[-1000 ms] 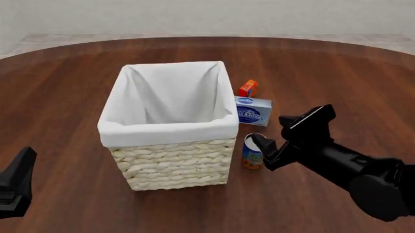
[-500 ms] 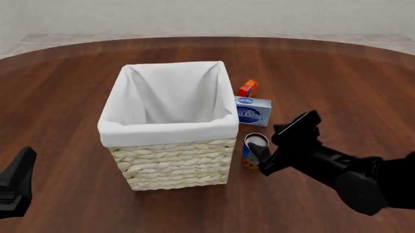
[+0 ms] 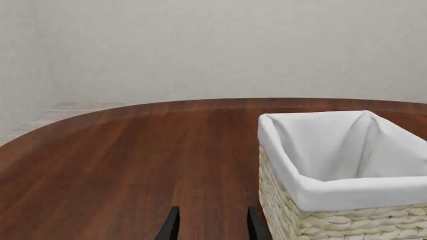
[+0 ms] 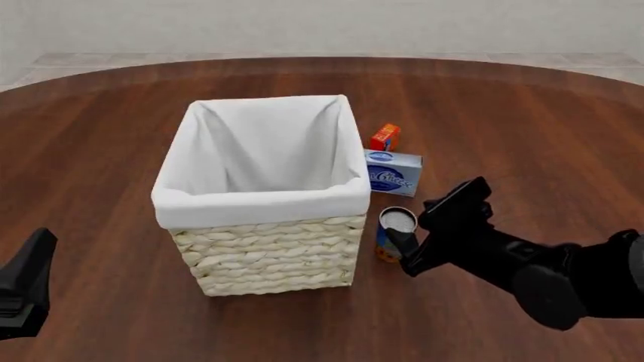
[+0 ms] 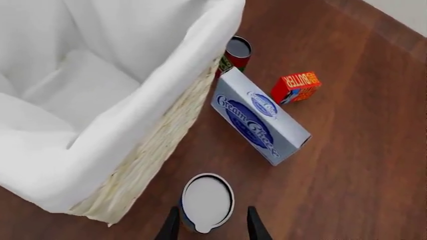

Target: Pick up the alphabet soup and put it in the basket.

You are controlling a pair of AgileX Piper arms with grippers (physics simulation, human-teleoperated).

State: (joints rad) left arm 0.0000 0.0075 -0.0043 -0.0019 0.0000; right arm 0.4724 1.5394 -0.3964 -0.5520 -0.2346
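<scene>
Two spread fingers of the right gripper stand on both sides of the alphabet soup, just beside the basket; the left gripper is open, holding nothing.

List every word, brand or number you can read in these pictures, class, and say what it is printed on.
"Cream Cheese": light-blue box beside the basket.
"BUTTER": small orange-red carton.
Alphabet soup label: not readable.
Second can behind the box: label too small to read.
</scene>
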